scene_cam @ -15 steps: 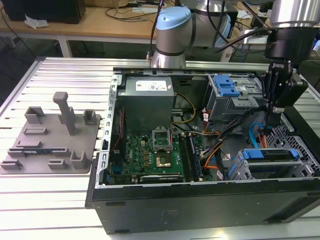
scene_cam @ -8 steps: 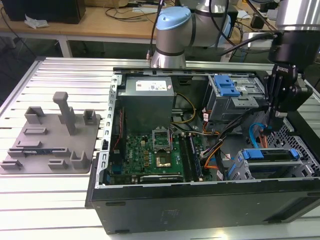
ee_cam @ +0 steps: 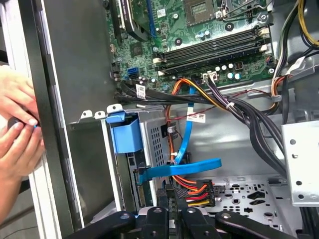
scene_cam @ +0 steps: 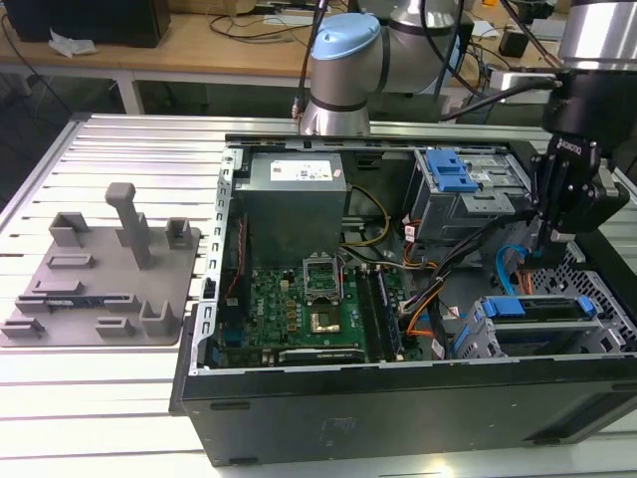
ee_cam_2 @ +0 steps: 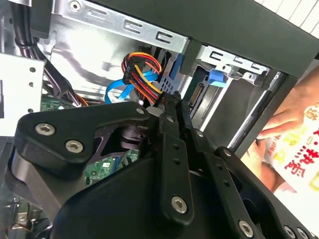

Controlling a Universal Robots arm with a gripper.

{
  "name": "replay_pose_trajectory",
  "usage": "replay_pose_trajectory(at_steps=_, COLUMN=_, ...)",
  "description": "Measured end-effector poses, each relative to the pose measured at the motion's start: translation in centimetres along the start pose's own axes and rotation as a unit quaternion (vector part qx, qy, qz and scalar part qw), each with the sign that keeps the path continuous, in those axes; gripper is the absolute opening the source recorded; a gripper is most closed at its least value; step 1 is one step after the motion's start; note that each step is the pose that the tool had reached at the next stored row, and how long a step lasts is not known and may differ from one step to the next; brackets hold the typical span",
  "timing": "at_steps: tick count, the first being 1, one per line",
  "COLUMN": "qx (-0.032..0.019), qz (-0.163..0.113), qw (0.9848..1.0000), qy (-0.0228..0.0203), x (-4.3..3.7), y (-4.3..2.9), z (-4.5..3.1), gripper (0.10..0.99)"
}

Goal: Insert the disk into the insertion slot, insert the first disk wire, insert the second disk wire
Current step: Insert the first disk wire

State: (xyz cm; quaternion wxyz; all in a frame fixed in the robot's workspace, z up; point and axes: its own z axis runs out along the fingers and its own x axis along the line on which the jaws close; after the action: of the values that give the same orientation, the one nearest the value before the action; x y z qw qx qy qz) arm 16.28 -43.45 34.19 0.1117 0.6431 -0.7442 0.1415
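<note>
Silver arm (scene_cam: 597,25) with pale blue joint caps (scene_cam: 343,45), black cables (scene_cam: 488,95), matte black gripper (ee_cam_2: 174,101) (silver screw heads (ee_cam_2: 74,146))

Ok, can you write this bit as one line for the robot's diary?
disk in insertion slot | pincer shut beside coloured wire plug | person's hands at case wall

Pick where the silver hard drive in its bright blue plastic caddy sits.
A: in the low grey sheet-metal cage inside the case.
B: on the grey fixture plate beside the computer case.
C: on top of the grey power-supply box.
A: in the exterior view the silver hard drive in its blue caddy lies within the low grey sheet-metal cage inside the case.
</note>
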Motion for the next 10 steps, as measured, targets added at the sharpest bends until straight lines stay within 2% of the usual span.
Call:
replay_pose_trajectory(at_steps=1, qx=-0.0007, qz=0.0, qw=1.0, qy=-0.0022, x=0.15, y=-0.07, z=0.02, gripper=0.165)
replay_pose_trajectory(at_steps=4, qx=-0.0073, qz=-0.002, qw=0.9999, qy=-0.0087, x=0.78, y=-0.43, z=0.05, gripper=0.165)
replay_pose_trajectory(at_steps=10, qx=-0.0132, qz=-0.004, qw=0.9998, qy=-0.0173, x=1.29, y=-0.75, z=0.12, gripper=0.165)
